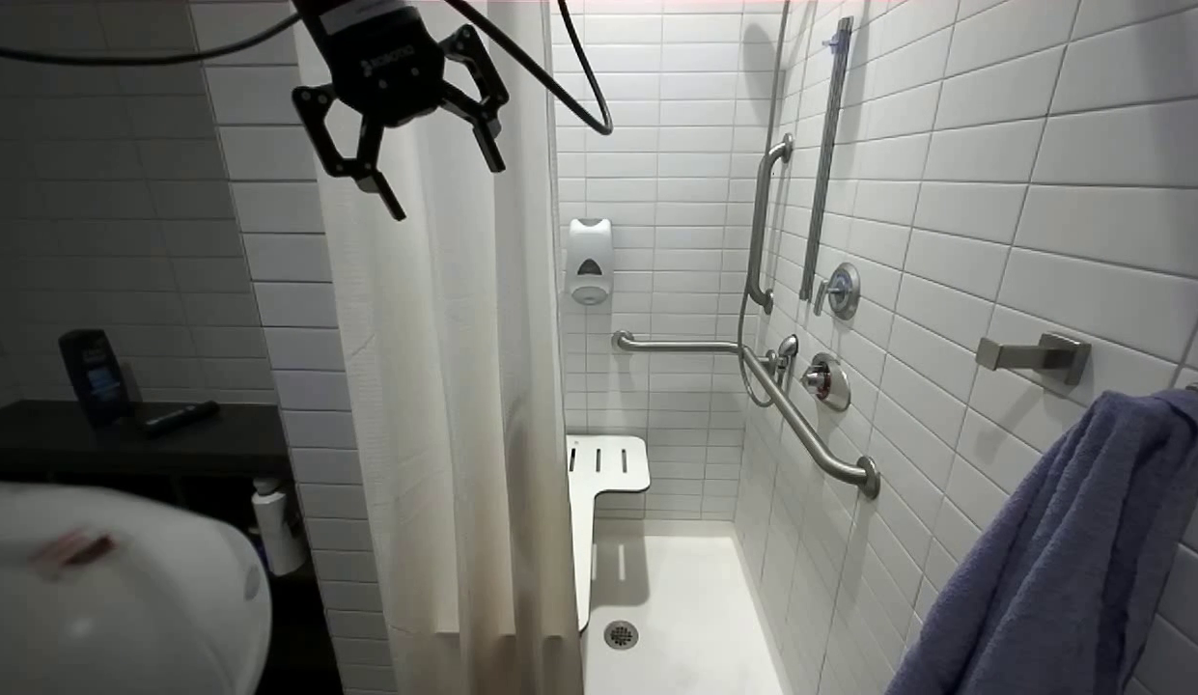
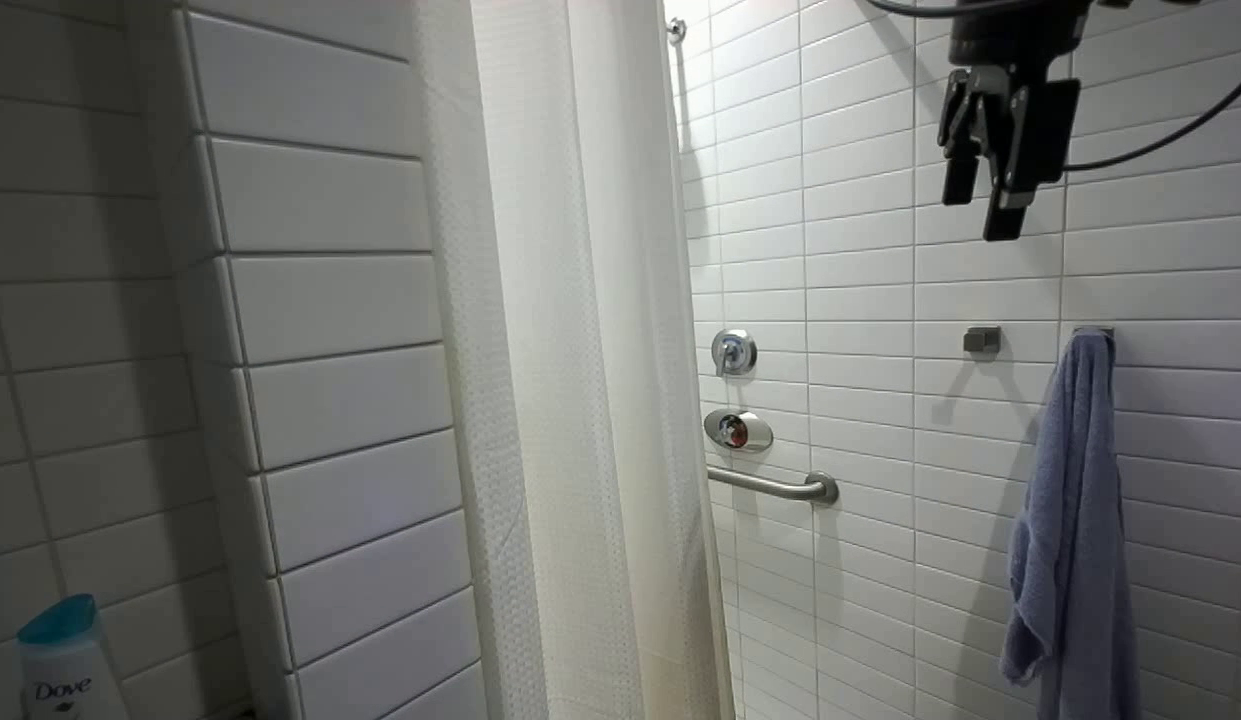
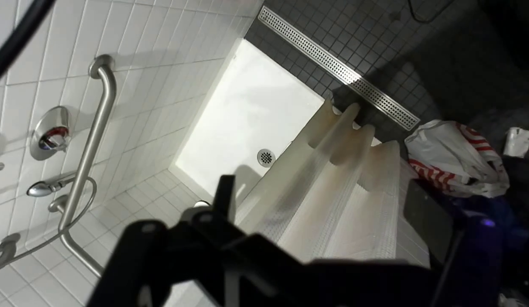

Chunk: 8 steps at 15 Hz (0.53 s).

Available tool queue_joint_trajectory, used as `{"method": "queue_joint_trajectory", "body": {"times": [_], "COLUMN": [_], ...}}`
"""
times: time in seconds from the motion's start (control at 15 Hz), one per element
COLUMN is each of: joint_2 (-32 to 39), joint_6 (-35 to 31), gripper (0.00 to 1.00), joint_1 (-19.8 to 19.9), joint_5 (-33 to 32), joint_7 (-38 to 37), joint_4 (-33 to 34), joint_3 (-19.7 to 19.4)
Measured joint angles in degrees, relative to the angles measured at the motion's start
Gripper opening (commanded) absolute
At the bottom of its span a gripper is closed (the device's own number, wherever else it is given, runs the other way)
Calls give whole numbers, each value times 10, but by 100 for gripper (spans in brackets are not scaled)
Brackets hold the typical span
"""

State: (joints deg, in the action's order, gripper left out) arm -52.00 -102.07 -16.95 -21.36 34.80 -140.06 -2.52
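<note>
1. White-tiled walls (image 1: 1120, 222) are shown around a pale shower floor (image 1: 705, 608) at lower centre.
2. Cream curtain (image 1: 434, 386) is hung in vertical folds left of centre in an exterior view; its top is cut off by the frame.
3. Light, limp and yielding handling may be expected; a hold is probably best taken at the right-hand edge or across one projecting fold.
4. Gripper (image 2: 982, 215) is suspended at upper right of an exterior view, well apart from the curtain; its fingers are parted and nothing is grasped.
5. Black cable (image 1: 125, 60) is draped across the upper left, where it could be snagged.
6. Grab bar (image 1: 794, 413) and violet towel (image 1: 1062, 569) are seen at right; in the wrist view, a plastic bag (image 3: 456, 157) is shown near the curtain's hem.
</note>
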Motion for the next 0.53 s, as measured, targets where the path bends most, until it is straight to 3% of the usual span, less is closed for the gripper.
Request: {"method": "queue_joint_trajectory", "body": {"times": [0.53], "joint_2": [27], "joint_6": [-67], "gripper": [100], "joint_1": [-3], "joint_5": [3], "joint_7": [67], "joint_4": [-6], "joint_3": [-5]}}
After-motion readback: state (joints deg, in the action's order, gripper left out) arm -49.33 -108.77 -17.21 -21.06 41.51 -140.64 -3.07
